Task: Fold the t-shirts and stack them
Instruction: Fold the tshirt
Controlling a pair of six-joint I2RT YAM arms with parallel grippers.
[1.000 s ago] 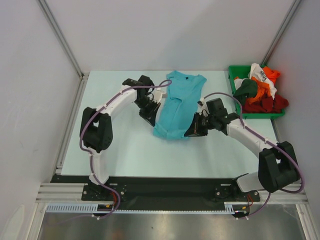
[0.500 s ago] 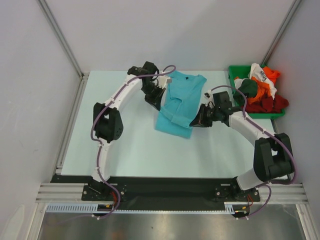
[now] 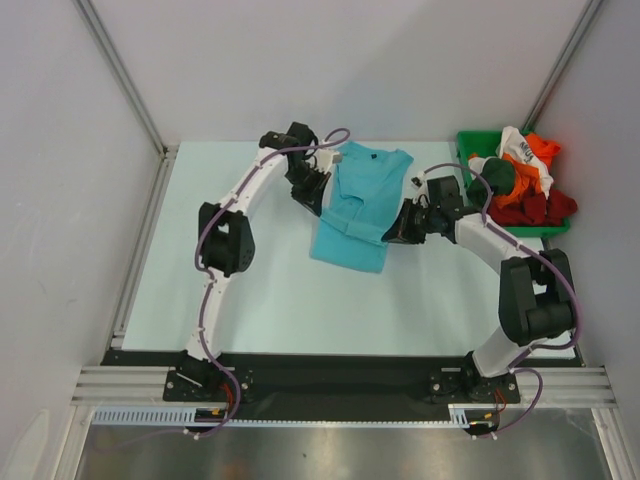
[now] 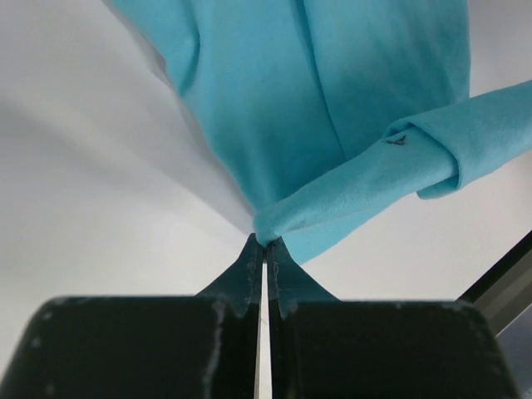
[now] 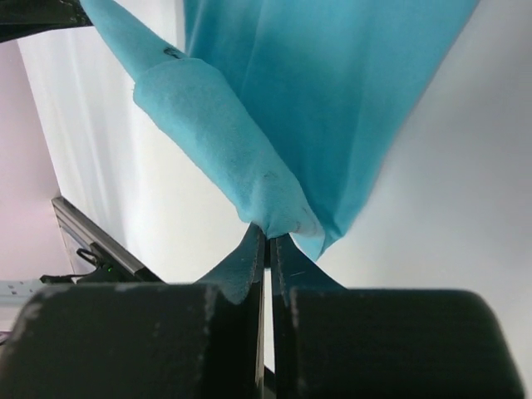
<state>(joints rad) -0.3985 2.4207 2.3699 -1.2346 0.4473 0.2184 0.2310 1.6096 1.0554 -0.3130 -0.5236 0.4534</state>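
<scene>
Turquoise t-shirt [image 3: 358, 205] edges are being pinched tight in the left fingers [image 4: 248, 278] and the right fingers [image 5: 249, 258], one each side, seemingly so the hem is folding evenly over the body lying between them on the counter [image 3: 250, 290]. Beyond the right fingers, other shirts [image 3: 525, 180] are waiting in a green bin [image 3: 463, 150]; nothing is blocking.

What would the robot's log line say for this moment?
step: folding turquoise t-shirt | left fingers: shut on its edge | right fingers: shut on its edge | other t-shirts: heaped in green bin
</scene>
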